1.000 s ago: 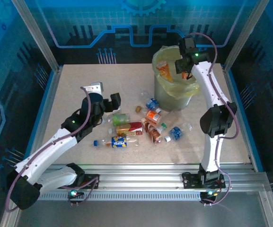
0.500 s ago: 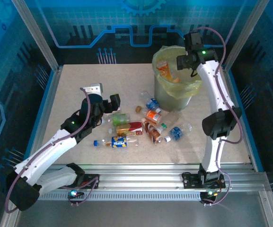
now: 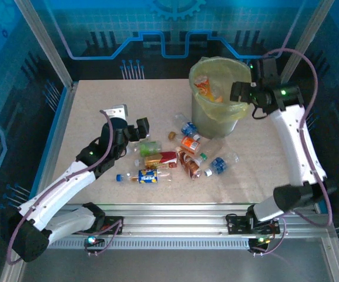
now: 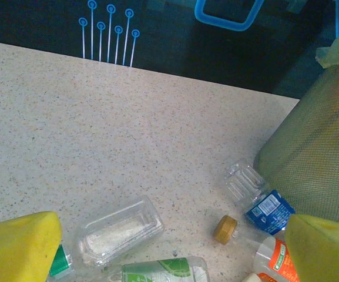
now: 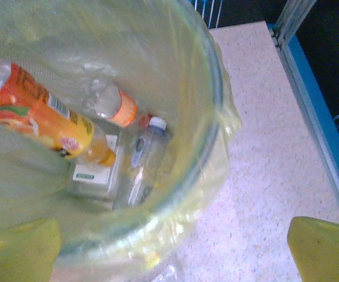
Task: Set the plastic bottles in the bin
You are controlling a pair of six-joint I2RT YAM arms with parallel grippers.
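Plastic bottles [image 3: 160, 158]: another has apparently gone into the bin [image 3: 216, 120], since the right gripper [image 3: 240, 94], over its mouth a second ago, has swung just right of the rim with jaws apart and empty. The left gripper [image 3: 131, 120] hangs spread wide above the pile's left end. At least three bottles lie inside the bin, and about eight remain on the worktop [image 3: 98, 100] near its foot.

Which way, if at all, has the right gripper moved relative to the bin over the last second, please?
Yes. In the top view, the right gripper has pulled rightward, from over the opening of the bin to its right rim.
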